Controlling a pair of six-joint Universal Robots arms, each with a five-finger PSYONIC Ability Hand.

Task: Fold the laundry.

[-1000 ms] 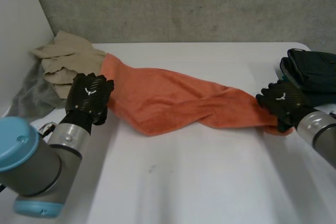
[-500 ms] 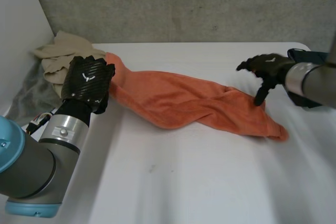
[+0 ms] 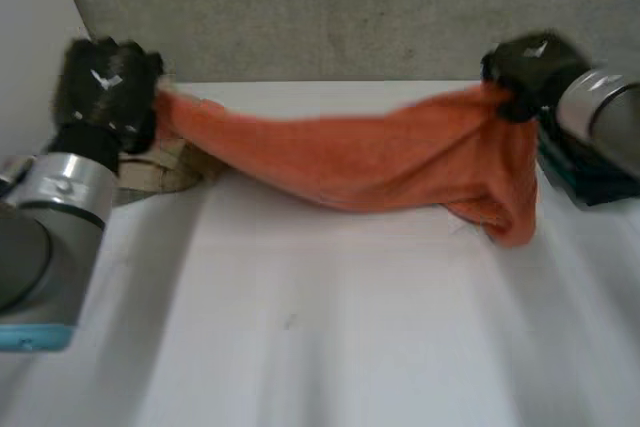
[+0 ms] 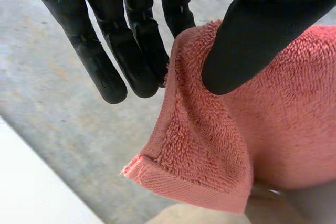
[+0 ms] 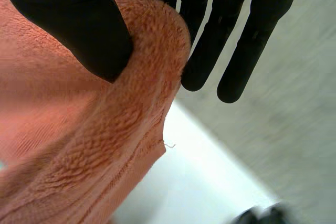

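A beige cloth heap sits at the table's ten o'clock, half hidden behind my left hand, and a dark folded garment at three o'clock is covered by my right arm (its shape is unclear). The orange towel hangs stretched between my hands, each thumb pinching an end against the fingers, with the end below my right hand drooping toward four o'clock. Half a second ago it lay on the table, my right hand open above it; now both are raised.
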